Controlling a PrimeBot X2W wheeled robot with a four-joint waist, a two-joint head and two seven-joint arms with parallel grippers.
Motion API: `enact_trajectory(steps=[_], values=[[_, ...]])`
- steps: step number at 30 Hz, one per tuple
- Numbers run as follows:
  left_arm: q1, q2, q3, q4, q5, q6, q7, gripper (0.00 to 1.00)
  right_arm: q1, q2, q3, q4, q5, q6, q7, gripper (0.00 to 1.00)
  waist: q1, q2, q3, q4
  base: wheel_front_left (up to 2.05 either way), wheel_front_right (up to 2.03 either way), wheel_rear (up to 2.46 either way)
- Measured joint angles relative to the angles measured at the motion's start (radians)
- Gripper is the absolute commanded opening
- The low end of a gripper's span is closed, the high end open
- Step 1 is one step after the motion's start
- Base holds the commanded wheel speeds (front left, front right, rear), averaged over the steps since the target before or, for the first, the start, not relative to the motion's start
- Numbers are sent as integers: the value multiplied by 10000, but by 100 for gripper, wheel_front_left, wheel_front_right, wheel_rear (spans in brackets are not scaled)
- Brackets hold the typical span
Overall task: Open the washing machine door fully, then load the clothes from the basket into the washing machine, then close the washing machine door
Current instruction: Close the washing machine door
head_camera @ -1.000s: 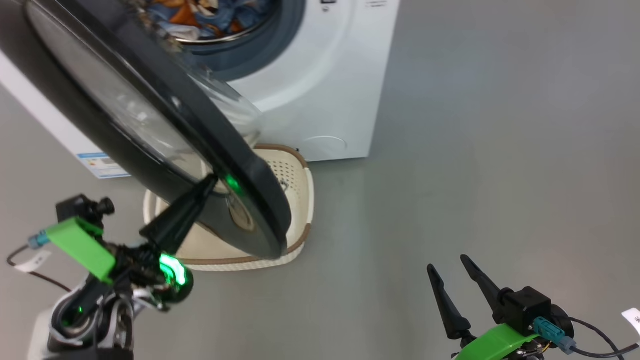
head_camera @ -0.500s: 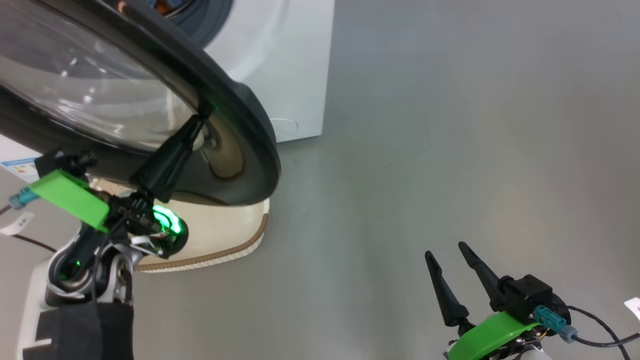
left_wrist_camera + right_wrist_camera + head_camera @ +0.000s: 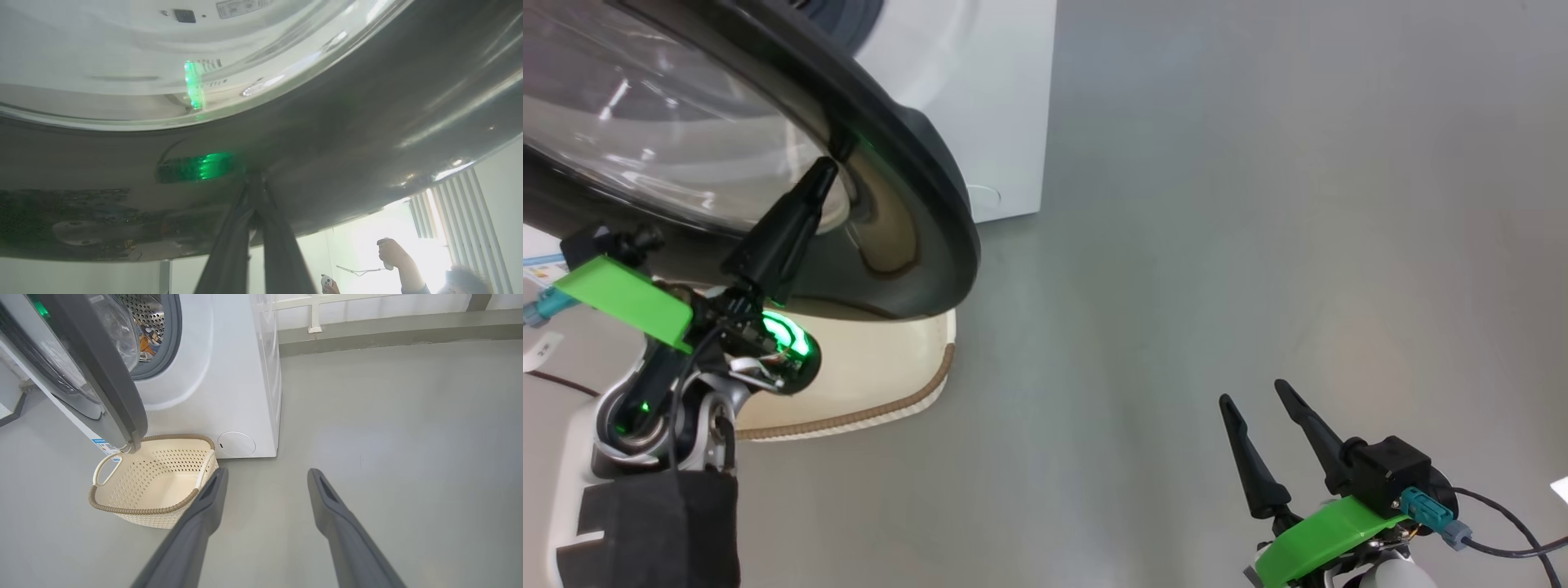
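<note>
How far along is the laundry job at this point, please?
Done: the basket is empty and clothes lie inside the washing machine. In hand: the shut left gripper rests against the partly open washing machine door, apparently to push it. Left: shutting that door. The right gripper hangs open, idle.

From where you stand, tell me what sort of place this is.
Likely a test room or lab set up for laundry, not a home: the washing machine stands on a bare grey floor, the basket before it, and a person holds handheld controllers nearby.
</note>
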Motion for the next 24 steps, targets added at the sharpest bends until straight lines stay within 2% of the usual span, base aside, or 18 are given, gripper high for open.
enact_trajectory(steps=[11,24], values=[[1006,-33,232,-178,-6,0,-581,0,67,2,2,123,0,0,0,100,0,0,-732,449,0,0,0],[2760,-33,598,-556,332,0,-2138,0,704,6,-10,301,2,0,0,100,0,0,-1983,1074,0,0,0]])
